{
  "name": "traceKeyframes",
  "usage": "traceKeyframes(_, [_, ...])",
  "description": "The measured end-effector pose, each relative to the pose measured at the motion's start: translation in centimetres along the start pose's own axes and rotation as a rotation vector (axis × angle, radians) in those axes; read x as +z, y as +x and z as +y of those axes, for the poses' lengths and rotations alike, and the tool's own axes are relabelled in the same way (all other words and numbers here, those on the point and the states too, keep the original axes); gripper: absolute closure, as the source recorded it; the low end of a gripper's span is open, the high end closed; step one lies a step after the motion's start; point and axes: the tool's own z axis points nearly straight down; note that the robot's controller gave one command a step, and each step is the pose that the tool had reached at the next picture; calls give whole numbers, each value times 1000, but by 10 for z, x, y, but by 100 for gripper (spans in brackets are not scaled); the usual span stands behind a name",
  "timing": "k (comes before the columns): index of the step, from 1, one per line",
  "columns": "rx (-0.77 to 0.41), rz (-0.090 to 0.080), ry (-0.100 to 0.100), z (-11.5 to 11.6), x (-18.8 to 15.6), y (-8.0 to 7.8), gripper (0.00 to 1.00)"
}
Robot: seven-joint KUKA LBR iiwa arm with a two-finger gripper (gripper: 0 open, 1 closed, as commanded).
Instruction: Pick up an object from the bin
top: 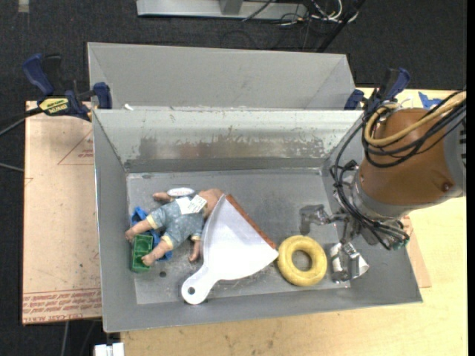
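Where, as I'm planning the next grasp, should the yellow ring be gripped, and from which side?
Probably the band on the view's right, from above. The yellow ring lies flat with its hole open upward, that side faces the gripper, and the white scoop crowds its left.

**Robotics laboratory, seen from above.** A robot arm (pixel 404 165) with an orange wrist cover and looped cables hangs its claw (pixel 347 264) inside a grey sheet-metal bin (pixel 223 121) (a purpose-built trough with a sloped back wall, not household furniture). Well behind the claw, past the bin's back wall, a bare metal stand foot (pixel 215 4) and a tangle of loose cables (pixel 326 2) lie on dark carpet (pixel 52 21). The bin holds a mixed lot with no common use. A yellow ring (pixel 302 260) lies just beside the claw on the view's left. A white plastic scoop (pixel 231 254) and a doll (pixel 177 225) lie farther off the same way.
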Motion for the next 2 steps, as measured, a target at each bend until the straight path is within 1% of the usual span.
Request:
traceKeyframes(1, [-44, -5, 2, -4, 44, -31, 0])
traceKeyframes(2, [-134, -2, 1, 7, 79, -35, 0])
